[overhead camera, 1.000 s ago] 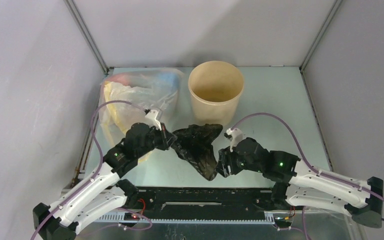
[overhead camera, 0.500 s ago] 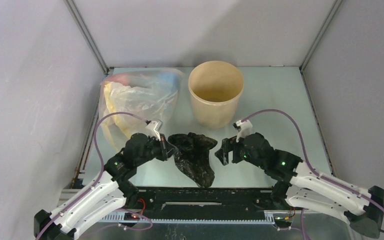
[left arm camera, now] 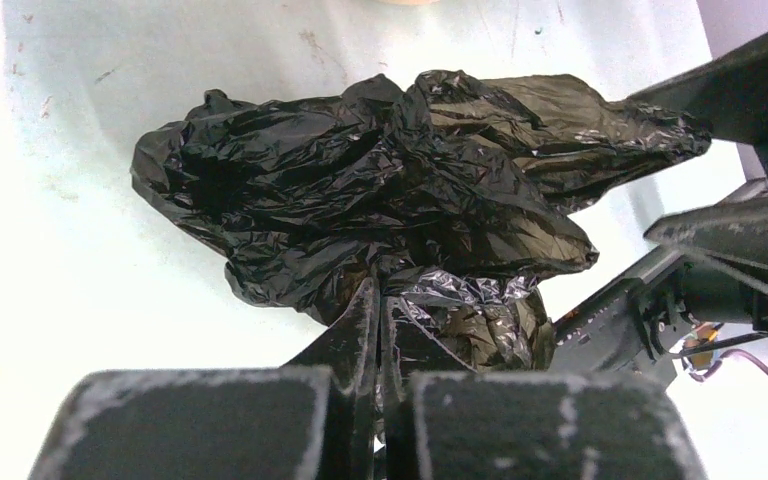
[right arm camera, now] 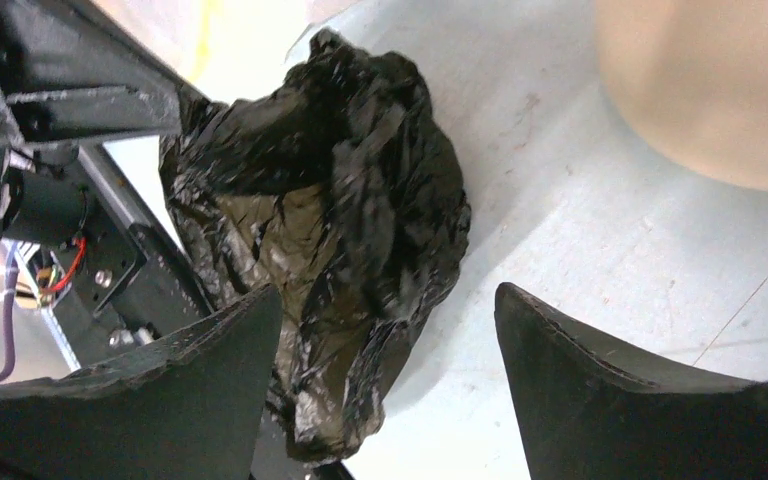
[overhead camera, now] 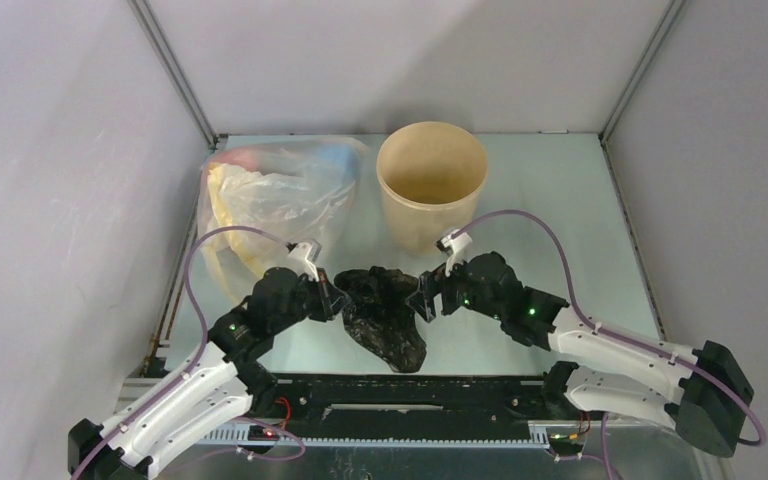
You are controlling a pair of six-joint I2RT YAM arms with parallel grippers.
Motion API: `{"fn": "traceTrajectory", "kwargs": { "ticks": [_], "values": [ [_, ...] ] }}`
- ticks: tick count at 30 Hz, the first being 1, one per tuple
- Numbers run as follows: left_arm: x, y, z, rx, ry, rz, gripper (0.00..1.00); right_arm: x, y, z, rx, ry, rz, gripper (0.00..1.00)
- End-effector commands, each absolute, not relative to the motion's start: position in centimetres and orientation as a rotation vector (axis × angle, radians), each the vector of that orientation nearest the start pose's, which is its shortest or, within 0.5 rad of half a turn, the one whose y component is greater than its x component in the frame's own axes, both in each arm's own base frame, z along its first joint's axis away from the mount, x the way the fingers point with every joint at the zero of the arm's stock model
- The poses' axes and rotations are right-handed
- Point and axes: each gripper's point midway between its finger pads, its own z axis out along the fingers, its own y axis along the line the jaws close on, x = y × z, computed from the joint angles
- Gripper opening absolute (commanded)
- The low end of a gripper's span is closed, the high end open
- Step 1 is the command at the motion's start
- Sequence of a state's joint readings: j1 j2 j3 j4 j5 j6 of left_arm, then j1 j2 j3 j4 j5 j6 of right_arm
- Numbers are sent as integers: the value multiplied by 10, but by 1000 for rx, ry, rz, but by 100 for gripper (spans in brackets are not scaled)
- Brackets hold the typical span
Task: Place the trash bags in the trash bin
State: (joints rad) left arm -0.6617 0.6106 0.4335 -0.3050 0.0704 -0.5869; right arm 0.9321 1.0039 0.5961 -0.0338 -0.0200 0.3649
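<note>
- The black trash bag hangs crumpled from the left gripper over the pale table, close to the front edge and between the two arms.
- The tan bucket stands upright farther back, its wide mouth facing up. The black bag is outside it, near its base but apart from it, with a strip of bare table between them.
- The left gripper has its fingers pressed together on a fold at the bag's left side. In the wrist view the glossy plastic bunches up right at the tips.
- The right gripper is spread wide and sits raised at the bag's right side. The bag's crinkled mass lies just ahead of the gap between its fingers, and I cannot tell whether either finger touches it.
- A clear plastic bag with yellow, red and blue tints lies at the back left, just beside the bucket.
</note>
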Motion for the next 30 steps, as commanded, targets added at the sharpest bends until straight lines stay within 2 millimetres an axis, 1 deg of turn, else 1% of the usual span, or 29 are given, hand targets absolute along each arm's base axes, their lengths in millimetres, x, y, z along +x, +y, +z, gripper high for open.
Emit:
{"fn": "traceTrajectory", "kwargs": {
  "ticks": [1, 2, 5, 9, 10, 12, 14, 15, 17, 18, 19, 21, 24, 26, 28, 29, 30],
  "values": [
    [185, -180, 128, 82, 2168, -783, 0, 205, 290, 172, -580, 1923, 880, 81],
    [185, -179, 128, 77, 2170, -777, 0, 207, 292, 175, -589, 1908, 895, 81],
    [186, -177, 128, 67, 2165, -764, 0, 203, 302, 181, -644, 1861, 954, 75],
    [191, -168, 130, 27, 2143, -720, 0, 194, 312, 182, -713, 1837, 1026, 55],
    [191, -167, 130, 23, 2137, -717, 0, 192, 313, 180, -721, 1842, 1034, 47],
    [192, -165, 134, 7, 2123, -713, 0, 192, 311, 178, -711, 1860, 1026, 25],
    [193, -159, 138, -24, 2110, -691, 0, 199, 301, 176, -650, 1894, 968, 2],
    [194, -155, 141, -43, 2100, -677, 0, 206, 290, 175, -584, 1919, 911, 0],
    [197, -148, 146, -86, 2073, -653, 0, 221, 265, 177, -444, 1948, 786, 0],
    [198, -143, 149, -114, 2061, -637, 0, 225, 250, 183, -376, 1942, 739, 0],
    [200, -137, 151, -145, 2048, -615, 0, 229, 236, 185, -326, 1950, 688, 0],
    [201, -129, 155, -188, 2034, -587, 0, 235, 207, 193, -225, 1932, 593, 0],
    [203, -120, 157, -220, 2033, -543, 0, 238, 165, 206, -94, 1897, 458, 0],
    [205, -118, 158, -223, 2039, -523, 0, 236, 139, 208, -37, 1891, 358, 0],
    [206, -123, 161, -201, 2047, -537, 0, 234, 124, 209, -17, 1885, 293, 0],
    [207, -127, 163, -186, 2044, -555, 0, 233, 120, 209, -18, 1888, 273, 0],
    [208, -132, 165, -167, 2047, -575, 0, 232, 118, 208, -23, 1898, 259, 4]
  ]
}}
